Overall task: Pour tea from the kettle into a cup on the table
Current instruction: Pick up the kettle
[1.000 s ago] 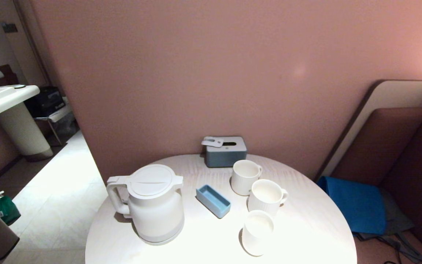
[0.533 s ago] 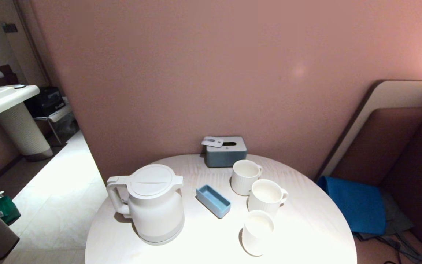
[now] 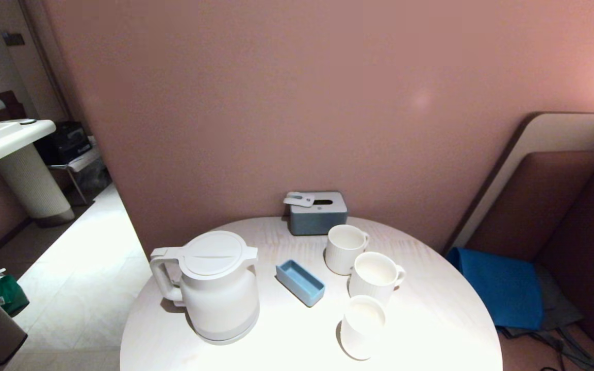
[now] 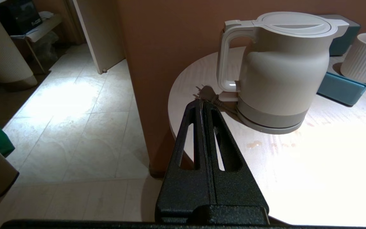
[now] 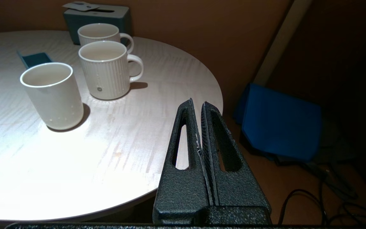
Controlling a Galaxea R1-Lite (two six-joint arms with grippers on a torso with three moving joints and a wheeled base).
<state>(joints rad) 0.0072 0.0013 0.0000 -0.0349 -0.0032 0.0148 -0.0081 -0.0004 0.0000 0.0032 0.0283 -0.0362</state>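
The white kettle [image 3: 215, 286] [image 4: 276, 65] stands on its grey base at the left of the round pale table [image 3: 286, 345], handle toward the left edge. Three white cups sit to its right: a ribbed one [image 3: 345, 248] at the back, a ribbed one [image 3: 376, 276] [image 5: 106, 69] in the middle, a plain one [image 3: 362, 326] [image 5: 52, 94] nearest. No tea shows. My left gripper [image 4: 202, 102] is shut and empty, low beside the table's left edge, short of the kettle handle. My right gripper [image 5: 197, 104] is shut and empty off the table's right edge. Neither arm shows in the head view.
A small blue tray [image 3: 300, 281] lies between kettle and cups. A grey-blue tissue box [image 3: 316, 212] stands at the back against the pink wall. The kettle base's plug [image 4: 204, 92] lies by the handle. A blue cloth [image 3: 500, 286] and cables are on the seat at right.
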